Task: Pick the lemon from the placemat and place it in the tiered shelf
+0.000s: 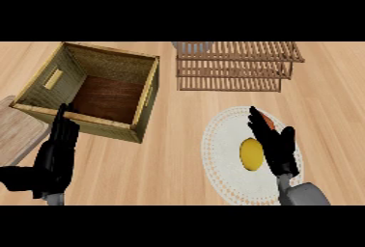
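The lemon (pixel 251 154) lies on the placemat (pixel 221 149), a little right of the mat's middle, a yellow oval standing taller than wide. Its right edge is covered by the right hand (pixel 274 144), so whether the fingers touch it cannot be told. That hand stands edge-on just beside the lemon, fingers straight and pointing up the view, thumb side away from the fruit; it has hold of nothing. A small orange-red patch (pixel 264 117) peeks out behind the fingertips near the mat's upper right; too little shows to say what it is. The hand also hides a strip of the mat's right side, and the grey forearm (pixel 305 195) is cut off at the lower edge.

The mat is round and pale with a dotted rim, lying on the wooden counter (pixel 178 159). Beyond it, at the top, is the shelf (pixel 235 67), slatted wood in tiers, well apart from the lemon. A grey thing (pixel 191 47) sits at its upper left corner, cut off and hard to make out.

To the left stands a woven box (pixel 146 96), open-topped, with a dark wooden floor. The left hand (pixel 58 149) rests open near the box's near corner, fingers straight and up, empty; its fingertips overlap the box's rim. A pale board (pixel 18 130) lies behind it, cut by the left edge
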Motion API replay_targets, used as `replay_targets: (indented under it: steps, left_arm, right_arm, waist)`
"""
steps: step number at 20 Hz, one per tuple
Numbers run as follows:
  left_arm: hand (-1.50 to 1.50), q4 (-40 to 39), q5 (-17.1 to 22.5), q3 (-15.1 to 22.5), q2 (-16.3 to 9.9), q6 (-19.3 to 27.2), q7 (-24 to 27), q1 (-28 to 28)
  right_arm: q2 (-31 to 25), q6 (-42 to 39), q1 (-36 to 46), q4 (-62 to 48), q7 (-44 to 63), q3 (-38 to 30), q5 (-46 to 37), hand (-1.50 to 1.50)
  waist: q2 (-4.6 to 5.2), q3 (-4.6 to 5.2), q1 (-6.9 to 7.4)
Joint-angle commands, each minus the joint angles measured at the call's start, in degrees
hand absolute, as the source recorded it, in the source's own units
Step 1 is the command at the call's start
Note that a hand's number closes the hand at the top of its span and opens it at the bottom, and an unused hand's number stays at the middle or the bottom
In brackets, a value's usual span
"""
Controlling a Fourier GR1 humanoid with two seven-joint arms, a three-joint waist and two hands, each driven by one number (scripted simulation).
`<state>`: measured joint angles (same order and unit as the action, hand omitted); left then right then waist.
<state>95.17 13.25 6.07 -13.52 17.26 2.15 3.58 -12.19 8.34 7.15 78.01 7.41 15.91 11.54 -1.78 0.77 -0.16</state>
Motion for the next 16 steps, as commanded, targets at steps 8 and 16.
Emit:
replay_targets:
  steps: [8, 16]
  left_arm:
    - [0.00, -2.11, -5.75, 2.88, -4.92, -3.03, -1.26, -1.87]
    - [0.00, -4.02, -7.33, 5.10, -5.87, -5.96, -2.37, -4.71]
  right_arm:
    - [11.57, 17.98, 4.70, 16.88, -4.30, -20.81, 17.17, 1.50]
    - [6.19, 47.27, -14.33, 9.34, -14.93, -21.92, -14.70, -1.50]
  waist:
    - [-0.95, -3.59, -8.35]
    - [1.69, -0.82, -3.97]
